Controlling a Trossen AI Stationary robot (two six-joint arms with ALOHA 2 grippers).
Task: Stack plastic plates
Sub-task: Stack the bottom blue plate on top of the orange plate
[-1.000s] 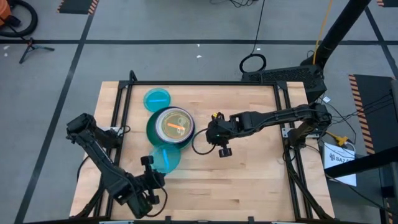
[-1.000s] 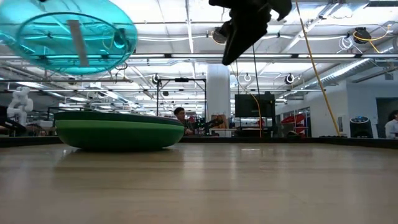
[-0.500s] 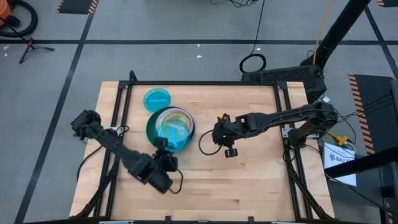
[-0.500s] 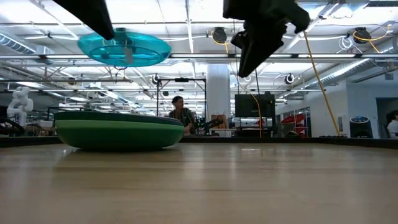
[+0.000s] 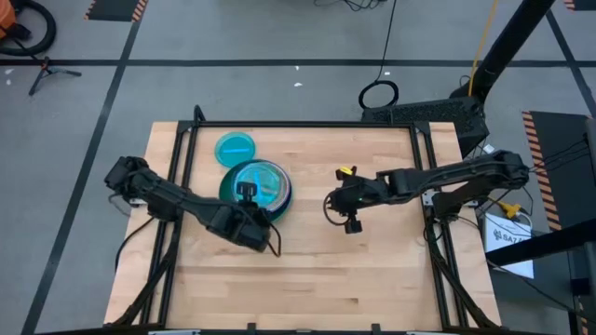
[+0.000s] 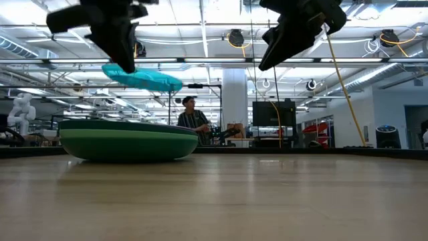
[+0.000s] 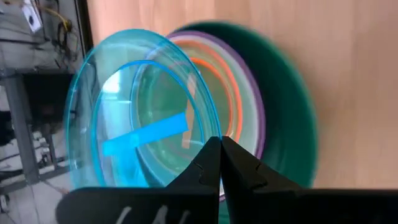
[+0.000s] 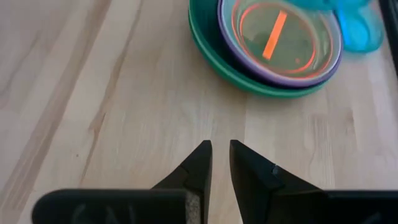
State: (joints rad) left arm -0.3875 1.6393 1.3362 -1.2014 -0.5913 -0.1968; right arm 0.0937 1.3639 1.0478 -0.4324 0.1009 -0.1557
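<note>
Left gripper [image 5: 249,197]: pinching the rim of a translucent blue plate [image 6: 142,78], held tilted above the plate stack [image 6: 127,139]. Second blue plate [image 5: 236,147]: on table just beside stack. Right gripper [image 5: 337,207]: raised beside stack, fingers slightly parted, empty.

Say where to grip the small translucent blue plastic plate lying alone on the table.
Pinch the thin raised rim of the lone small translucent blue plastic plate on its edge facing away from the plate stack, coming from above. It lies flat, so only the rim offers a hold.
</note>
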